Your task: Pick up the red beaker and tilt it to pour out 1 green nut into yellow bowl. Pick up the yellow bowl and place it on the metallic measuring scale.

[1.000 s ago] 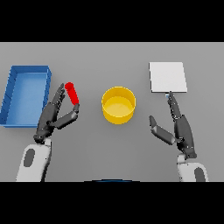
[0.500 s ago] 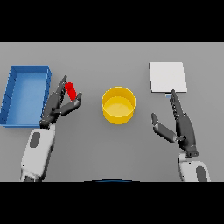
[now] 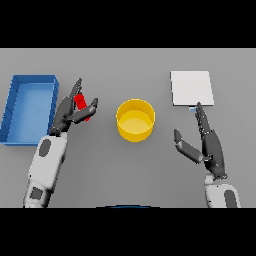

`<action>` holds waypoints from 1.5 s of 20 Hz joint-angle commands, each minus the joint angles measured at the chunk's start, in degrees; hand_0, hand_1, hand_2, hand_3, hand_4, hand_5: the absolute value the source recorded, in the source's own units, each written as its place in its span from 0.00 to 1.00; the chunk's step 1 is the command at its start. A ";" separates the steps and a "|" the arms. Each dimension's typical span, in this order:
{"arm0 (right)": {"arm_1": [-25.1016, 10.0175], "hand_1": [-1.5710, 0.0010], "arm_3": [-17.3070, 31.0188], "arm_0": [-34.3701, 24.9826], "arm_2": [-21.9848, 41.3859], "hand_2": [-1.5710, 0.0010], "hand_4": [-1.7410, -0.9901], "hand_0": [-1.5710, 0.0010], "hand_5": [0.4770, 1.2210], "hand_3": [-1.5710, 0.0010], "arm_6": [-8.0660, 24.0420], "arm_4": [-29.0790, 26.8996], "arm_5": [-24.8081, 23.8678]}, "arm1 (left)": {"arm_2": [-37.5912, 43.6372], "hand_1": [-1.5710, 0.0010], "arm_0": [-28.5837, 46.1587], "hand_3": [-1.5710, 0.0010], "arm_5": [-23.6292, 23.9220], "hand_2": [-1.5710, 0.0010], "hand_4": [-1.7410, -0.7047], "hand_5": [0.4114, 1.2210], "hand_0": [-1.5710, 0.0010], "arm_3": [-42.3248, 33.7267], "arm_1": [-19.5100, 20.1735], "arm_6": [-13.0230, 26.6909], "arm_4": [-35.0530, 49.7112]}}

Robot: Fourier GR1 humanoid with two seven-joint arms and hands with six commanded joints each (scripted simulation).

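grey tabletop [image 3: 125, 170], flat and matte, fills the view from the robot's head. left hand [image 3: 70, 112] sits between the blue tray [image 3: 12, 107] and the yellow bowl [image 3: 135, 120], dark fingers [image 3: 75, 91] and thumb open on either side of the red beaker [image 3: 81, 106], which shows as a small glossy red cylinder, tilted, its lower part crossed by the thumb. the beaker is resting on the table. no green nut can be made out from here, the beaker's mouth is too small to see into. yellow bowl stands upright near the middle, round, smooth-walled, a paler yellow floor inside, apart from both hands. blue tray is a shallow rectangular box with thin raised walls, lying at the left side, just beside the left hand but not touched. metallic measuring scale [image 3: 192, 88] is a flat pale square plate at the upper right, with a tiny light tab on its near edge. right hand [image 3: 210, 147] sits below the scale, fingers [image 3: 201, 116] straight and relaxed, pointing up toward that near edge, thumb spread toward the bowl, holding nothing.
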 commanded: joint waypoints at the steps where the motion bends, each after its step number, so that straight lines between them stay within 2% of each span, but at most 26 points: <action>1: -0.09 1.00 -0.67 0.50 0.16 1.00 0.58 1.00 0.27 1.00 -0.06 -0.22 0.33 | 0.12 1.00 -0.63 1.00 0.01 1.00 0.38 0.39 1.00 1.11 0.08 -1.15 -0.19; 2: -0.55 1.00 -0.82 -0.02 -0.12 1.00 0.59 1.00 0.28 1.00 0.94 -0.53 0.65 | 0.35 1.00 -0.71 1.00 0.01 1.00 0.36 0.40 1.00 1.91 -0.20 -2.52 0.01; 3: -0.23 1.00 -0.66 0.26 0.20 1.00 0.59 1.00 0.28 1.00 0.65 0.01 0.30 | 0.66 1.00 -1.02 1.00 0.51 0.98 0.34 0.42 1.00 1.98 -0.61 -3.05 0.26; 4: -0.30 1.00 -0.38 -0.39 -0.02 1.00 0.60 1.00 0.28 1.00 1.02 0.18 0.03 | 1.15 0.95 -1.91 0.95 0.61 0.92 0.31 0.44 0.95 2.72 -0.90 -2.75 0.74; 5: -0.55 1.00 -0.47 0.17 -0.28 1.00 0.60 1.00 0.28 1.00 0.40 -0.11 0.16 | 1.64 0.82 -2.07 0.86 1.33 0.80 0.29 0.47 0.84 3.11 -1.63 -2.45 1.19; 6: -0.65 1.00 -0.31 0.42 -0.14 1.00 0.61 1.00 0.28 1.00 -0.04 -0.17 0.51 | 2.00 0.69 -2.41 0.69 2.47 0.68 0.29 0.58 0.71 3.30 -2.24 -2.20 1.24; 8: -0.40 1.00 -1.14 1.07 0.15 1.00 0.61 1.00 0.28 1.00 -0.33 -0.24 0.56 | 1.55 0.44 -2.87 0.44 5.34 0.44 0.29 0.73 0.45 4.34 -2.34 -1.97 -0.94; 10: -0.69 1.00 -0.29 0.13 -0.43 1.00 0.60 1.00 0.28 1.00 1.02 -0.65 0.68 | 1.46 0.28 -3.26 0.28 5.81 0.28 0.29 0.83 0.29 5.31 -2.79 -4.44 -2.02; 11: -0.54 1.00 -0.13 0.09 -0.33 1.00 0.60 1.00 0.28 1.00 0.08 -0.75 0.73 | 1.81 0.23 -3.41 0.23 5.61 0.22 0.29 0.86 0.23 5.97 -2.96 -6.01 -1.91; 12: -0.31 1.00 -0.59 0.61 0.09 1.00 0.60 1.00 0.28 1.00 -0.77 -0.50 0.74 | 2.03 0.18 -3.69 0.18 6.06 0.18 0.28 0.89 0.19 5.95 -3.16 -5.39 -2.17; 13: -0.10 1.00 -0.02 -0.05 0.06 1.00 0.59 1.00 0.27 1.00 0.27 -0.39 0.57 | 2.01 0.15 -3.45 0.14 6.63 0.14 0.23 0.89 0.15 5.84 -3.45 -6.43 -2.57; 15: -0.52 1.00 0.06 -0.41 -0.03 1.00 0.59 1.00 0.28 1.00 -0.11 -0.63 1.06 | 2.32 0.09 -3.28 0.09 6.90 0.09 0.15 0.88 0.10 5.36 -3.44 -7.90 -1.35; 17: -0.11 1.00 0.85 -0.77 0.48 1.00 0.61 1.00 0.27 1.00 -0.51 -0.02 0.94 | 1.97 0.06 -4.08 0.06 6.69 0.06 0.09 0.87 0.06 5.06 -2.87 -7.19 -0.77; 22: -0.10 1.00 0.96 -0.56 0.96 1.00 0.65 1.00 0.26 1.00 -1.51 1.53 0.13 | -0.26 0.02 -3.84 0.02 8.57 0.02 0.03 0.85 0.02 -0.96 -1.40 -6.85 -0.96; 24: 0.06 1.00 1.27 -1.39 1.14 1.00 0.66 1.00 0.26 1.00 -1.30 2.19 -0.28 | -3.14 0.01 -4.05 0.01 8.88 0.01 0.02 0.85 0.01 -5.08 -0.08 -3.56 -3.20; 25: 0.00 1.00 0.87 -1.07 1.25 1.00 0.66 1.00 0.27 1.00 -1.40 2.39 -0.31 | -4.83 0.01 -5.65 0.01 8.63 0.01 0.02 0.86 0.01 -5.23 1.04 -0.54 -5.14; 27: -0.02 1.00 -0.08 0.26 2.02 1.00 0.66 1.00 0.28 1.00 -1.24 3.86 -0.80 | -9.90 0.01 -6.66 0.01 6.31 0.01 0.01 0.87 0.01 -6.53 3.86 2.12 -9.65; 28: 0.19 1.00 -0.24 -0.24 2.11 1.00 0.66 1.00 0.29 1.00 -0.01 4.34 -1.20 | -11.68 0.01 -6.99 0.01 5.39 0.01 0.01 0.88 0.01 -7.01 4.87 3.09 -11.14; 30: 0.31 1.00 -0.85 0.67 2.22 1.00 0.66 1.00 0.29 1.00 -0.71 4.04 -1.07 | -13.67 0.01 -7.25 0.01 4.20 0.01 0.01 0.87 0.01 -7.70 6.30 4.16 -12.51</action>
